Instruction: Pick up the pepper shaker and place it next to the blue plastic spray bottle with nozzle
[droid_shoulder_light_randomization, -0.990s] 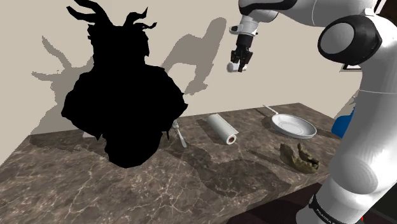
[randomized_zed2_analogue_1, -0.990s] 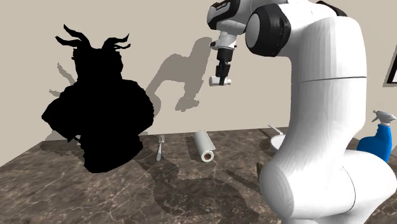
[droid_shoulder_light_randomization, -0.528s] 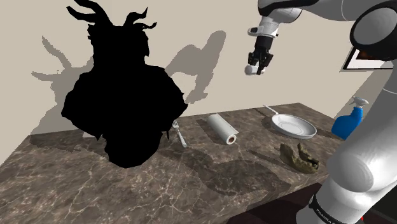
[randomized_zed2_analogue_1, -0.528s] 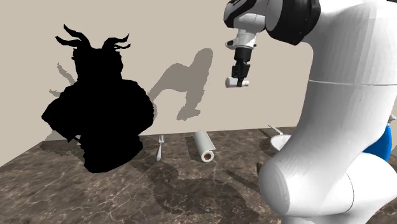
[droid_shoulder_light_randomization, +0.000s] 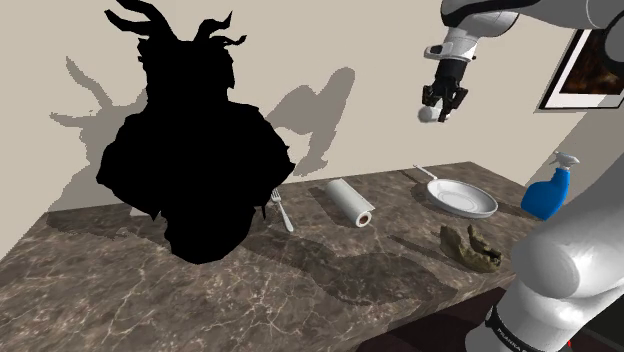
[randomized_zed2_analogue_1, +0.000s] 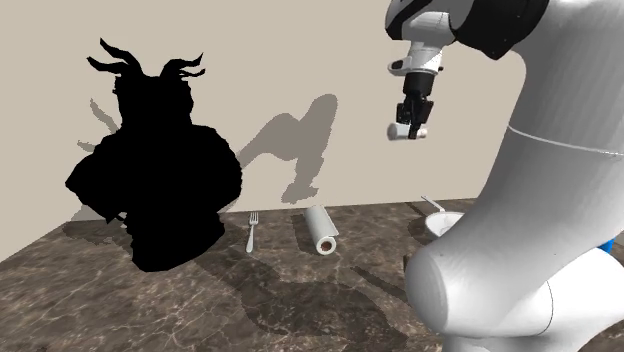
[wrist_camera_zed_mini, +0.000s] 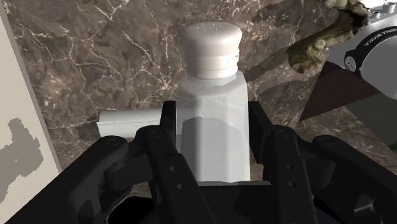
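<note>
Swinging on toward the shoulder view's right since half a second ago, the gripper (droid_shoulder_light_randomization: 441, 104) carries the pale pepper shaker (droid_shoulder_light_randomization: 427, 115) high above the marble counter (droid_shoulder_light_randomization: 300, 290). The blue spray bottle (droid_shoulder_light_randomization: 547, 192) stands well apart, at the counter's right end, past the white pan (droid_shoulder_light_randomization: 462, 197). Second exterior view now: the shaker (randomized_zed2_analogue_1: 396, 131) hangs aloft before the beige wall (randomized_zed2_analogue_1: 300, 60). Wrist view: both fingers (wrist_camera_zed_mini: 167, 127) are clamped on the shaker's body, its cap pointing away, with the paper roll (wrist_camera_zed_mini: 127, 119) down on the counter
</note>
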